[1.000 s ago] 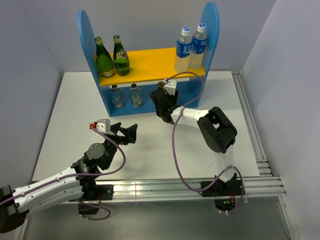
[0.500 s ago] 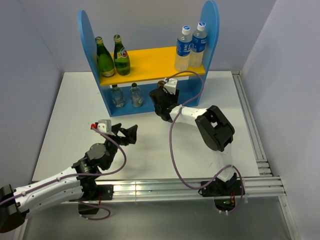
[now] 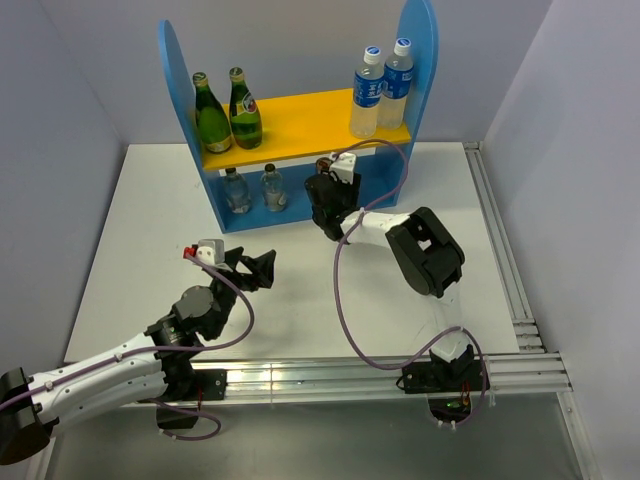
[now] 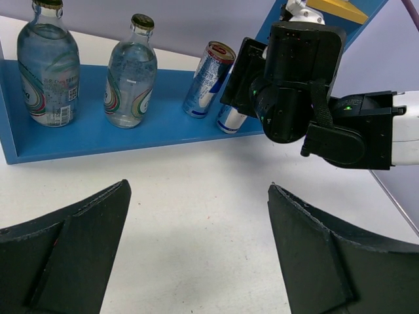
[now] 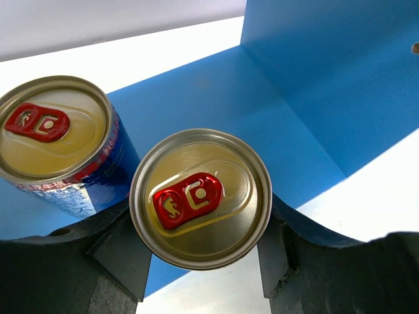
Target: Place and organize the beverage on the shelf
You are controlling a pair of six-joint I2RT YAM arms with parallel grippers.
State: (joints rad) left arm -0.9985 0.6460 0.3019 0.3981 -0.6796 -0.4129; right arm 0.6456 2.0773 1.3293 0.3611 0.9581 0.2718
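**Can upright in the right jaws at the shelf's lower level**

A white table [image 3: 150,200] sits between plain grey walls [image 3: 60,80], with metal rails [image 3: 330,375] along its near edge. Nearest, the left gripper [image 3: 252,262] hangs over bare tabletop, spread wide and holding nothing. Farther in, the right gripper [image 3: 325,185] is clamped half-wide around a can [image 5: 200,206] at the front edge of the blue shelf [image 3: 175,70]'s lower board. The can's long axis is vertical, red tab up. A second can [image 5: 49,131] stands just beside it, and two short clear bottles [image 4: 46,65] stand farther left. On the yellow board [image 3: 300,120] above, two green bottles [image 3: 211,120] stand at the left end and two white-capped bottles [image 3: 368,95] at the right.
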